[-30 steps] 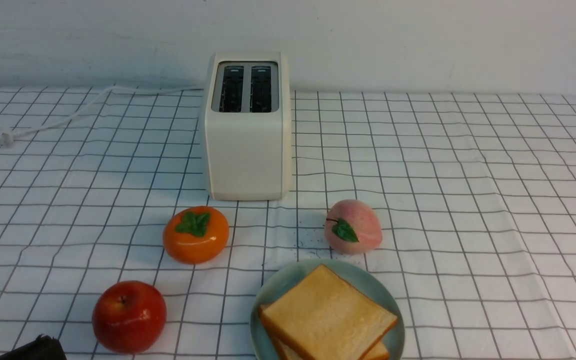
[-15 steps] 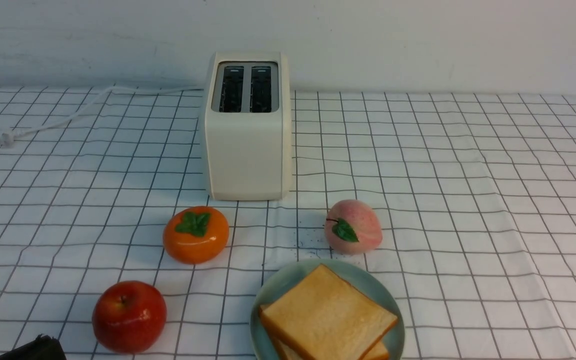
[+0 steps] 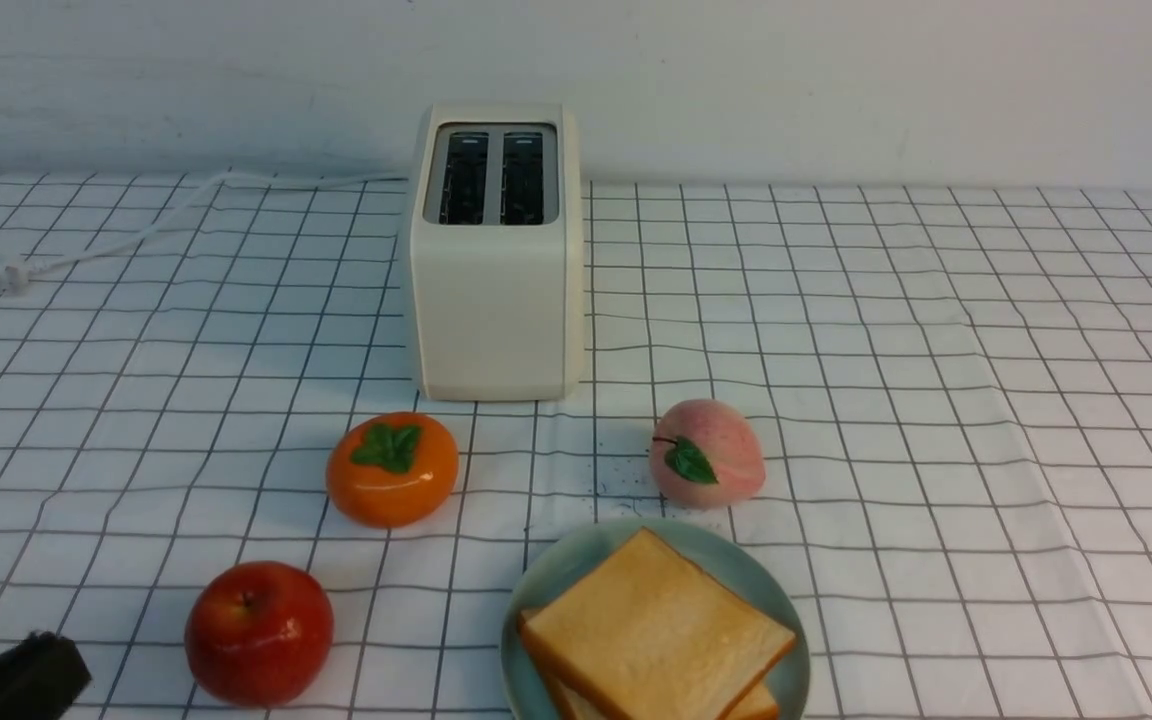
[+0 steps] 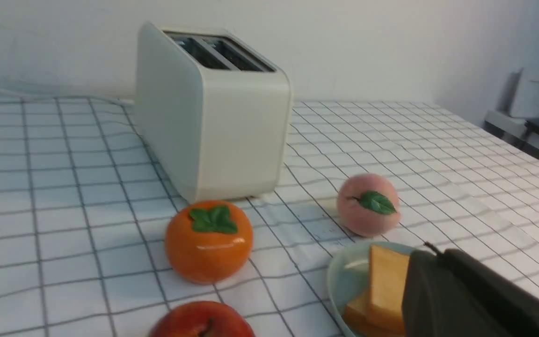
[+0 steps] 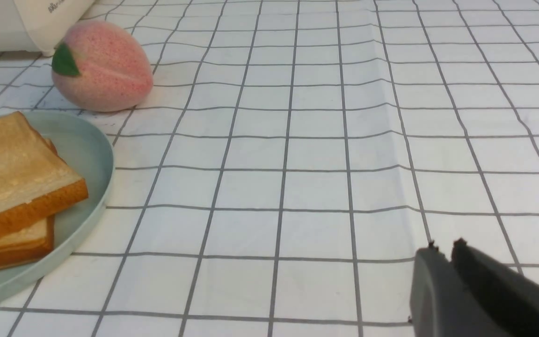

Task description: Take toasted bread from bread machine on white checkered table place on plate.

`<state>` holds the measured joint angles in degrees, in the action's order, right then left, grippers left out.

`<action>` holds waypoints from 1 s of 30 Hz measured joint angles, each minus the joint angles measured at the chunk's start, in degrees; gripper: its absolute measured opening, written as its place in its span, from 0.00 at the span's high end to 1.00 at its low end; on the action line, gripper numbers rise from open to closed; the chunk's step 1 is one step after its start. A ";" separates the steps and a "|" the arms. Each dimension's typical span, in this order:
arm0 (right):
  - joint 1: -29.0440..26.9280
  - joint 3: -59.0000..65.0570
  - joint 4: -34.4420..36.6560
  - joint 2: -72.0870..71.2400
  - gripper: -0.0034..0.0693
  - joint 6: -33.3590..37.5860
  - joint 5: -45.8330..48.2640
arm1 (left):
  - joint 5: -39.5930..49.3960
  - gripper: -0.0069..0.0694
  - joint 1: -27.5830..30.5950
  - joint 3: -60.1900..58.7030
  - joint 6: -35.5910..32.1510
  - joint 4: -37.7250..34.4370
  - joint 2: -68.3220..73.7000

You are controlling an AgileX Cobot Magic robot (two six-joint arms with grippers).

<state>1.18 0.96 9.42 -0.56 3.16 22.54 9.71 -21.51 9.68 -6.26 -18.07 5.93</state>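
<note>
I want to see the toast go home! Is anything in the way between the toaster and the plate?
Nothing blocks it. The peach sits just off that path. Both toast slices already lie stacked on the plate, and the toaster slots look empty.

Both arms raised, at the near edge

The dark matte left gripper [image 3: 11, 678] pokes in at seven o'clock of the front view, its jaws pressed together, holding nothing. The dark grey right gripper [image 5: 445, 248] shows only in its wrist view, jaws nearly together, empty.
</note>
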 joint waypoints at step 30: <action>0.00 0.00 0.08 -0.04 0.85 0.12 0.04 | 12.85 0.93 16.91 -11.41 13.30 5.53 -6.52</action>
<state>1.18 0.96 9.50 -0.60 3.28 22.58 22.56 -4.60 -1.73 7.05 -12.54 -0.59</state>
